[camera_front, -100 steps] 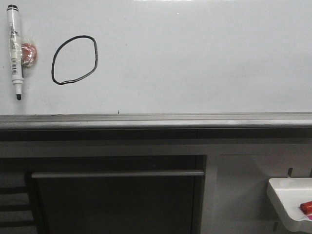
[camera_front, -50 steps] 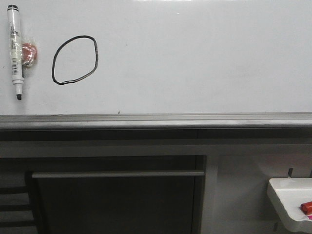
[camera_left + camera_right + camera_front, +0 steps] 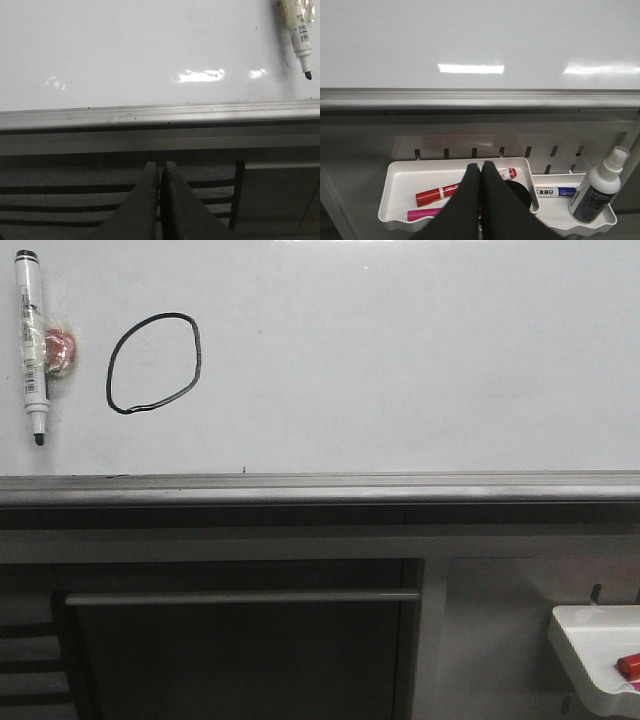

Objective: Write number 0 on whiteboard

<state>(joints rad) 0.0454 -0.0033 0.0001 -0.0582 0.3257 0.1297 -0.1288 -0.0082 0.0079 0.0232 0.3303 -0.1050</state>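
Note:
The whiteboard (image 3: 400,360) fills the top of the front view, with a grey edge strip along its lower side. A closed, lopsided black oval, the number 0 (image 3: 153,362), is drawn at its left. A white marker with a black cap (image 3: 32,345) lies on the board left of the 0, tip uncapped, beside a small reddish object (image 3: 58,350). The marker tip also shows in the left wrist view (image 3: 300,35). My left gripper (image 3: 159,170) is shut and empty, below the board's edge. My right gripper (image 3: 481,170) is shut and empty, above a white tray.
A white plastic tray (image 3: 395,190) hangs under the board at the right, also in the front view (image 3: 590,640). It holds a red marker (image 3: 440,192), a pink marker (image 3: 422,214) and a black round thing (image 3: 517,192). A spray bottle (image 3: 597,192) stands in a neighbouring tray.

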